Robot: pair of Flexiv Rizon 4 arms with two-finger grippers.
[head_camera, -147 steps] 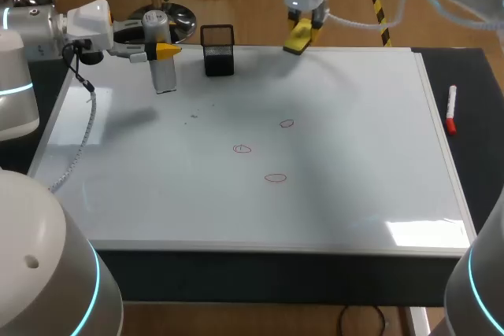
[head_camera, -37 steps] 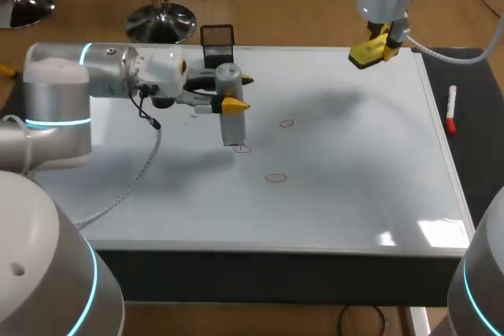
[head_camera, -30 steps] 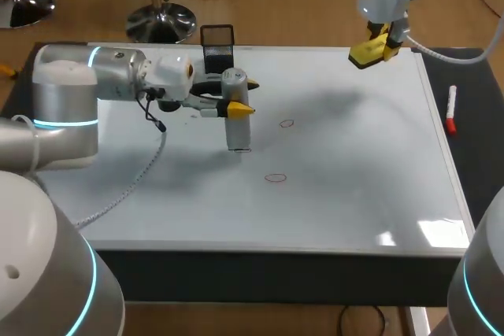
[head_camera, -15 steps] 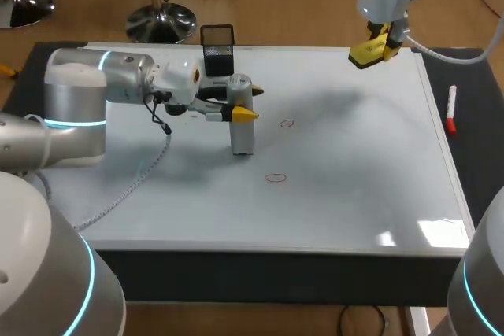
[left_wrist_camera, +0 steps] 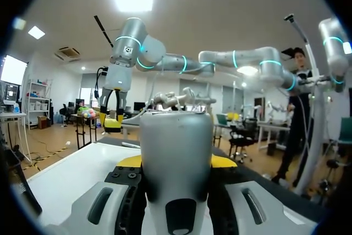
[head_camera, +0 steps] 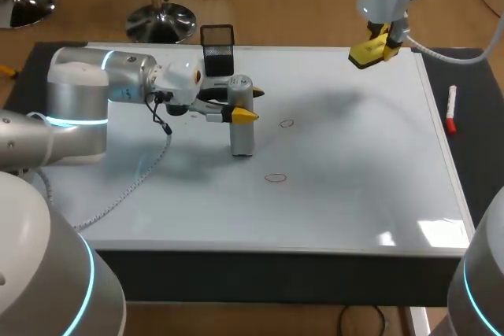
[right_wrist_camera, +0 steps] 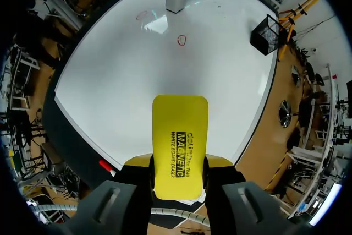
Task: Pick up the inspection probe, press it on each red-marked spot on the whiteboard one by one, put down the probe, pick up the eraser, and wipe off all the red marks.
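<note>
The probe (head_camera: pixel 241 127), a grey cylinder, stands upright on the whiteboard (head_camera: pixel 354 163), left of the middle, with its foot on the surface. The left gripper (head_camera: pixel 248 105) comes in level from the side and grips it near the top. In the left wrist view the probe (left_wrist_camera: pixel 176 152) fills the gap, with a yellow tip pressed against each side of it. Two red marks show on the board: one (head_camera: pixel 287 123) just right of the probe, the other (head_camera: pixel 276 178) nearer the front edge. Both lie apart from the probe's foot.

The eraser (head_camera: pixel 368 52), yellow, hangs in the air over the board's far right corner. The right gripper (head_camera: pixel 378 43) is clamped on it, one finger on each long side, and the eraser (right_wrist_camera: pixel 180 141) juts out past the tips.

A black mesh holder (head_camera: pixel 217 49) stands at the far edge, behind the probe. A red marker (head_camera: pixel 450 108) lies on the dark table beside the board's right edge.
</note>
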